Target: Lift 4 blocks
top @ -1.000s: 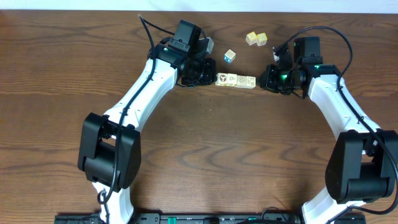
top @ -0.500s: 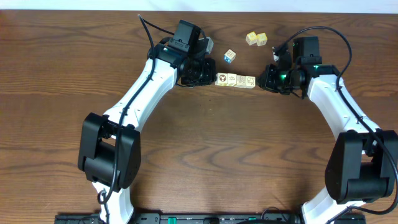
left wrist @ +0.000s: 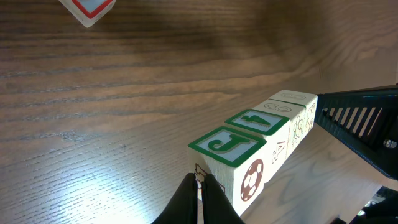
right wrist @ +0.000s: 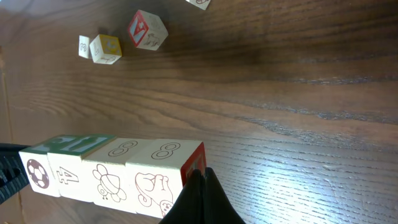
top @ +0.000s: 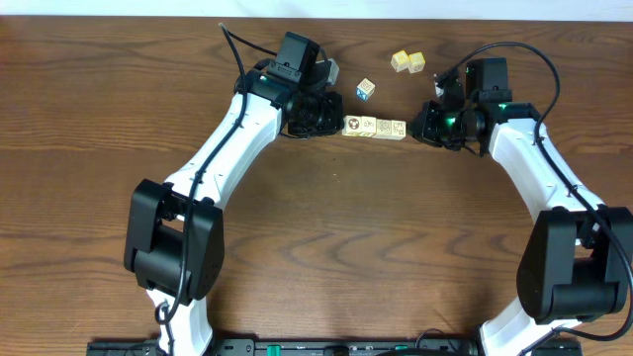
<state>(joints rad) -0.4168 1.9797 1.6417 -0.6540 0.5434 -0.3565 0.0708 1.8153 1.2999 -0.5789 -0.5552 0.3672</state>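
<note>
The 4 blocks (top: 374,128) form one tight row of cream cubes, squeezed end to end between my two grippers. My left gripper (top: 338,124) is shut, its closed fingertips pressing the row's left end. In the left wrist view that gripper (left wrist: 199,183) touches the cube with a green J top and a brown soccer ball (left wrist: 249,177). My right gripper (top: 411,129) is also shut, and in the right wrist view (right wrist: 200,177) it pushes on the red end face of the row (right wrist: 112,174). The row seems to hang just above the wood.
Beyond the row lie a blue-faced cube (top: 366,89) and two yellow cubes (top: 401,60) (top: 416,62). Another cube (top: 332,71) sits by the left wrist. The right wrist view shows a red-faced cube (right wrist: 148,30) and a yellow cube (right wrist: 106,48).
The row has stayed in place between the two grippers. Both grippers stay shut and the arms have barely moved.
</note>
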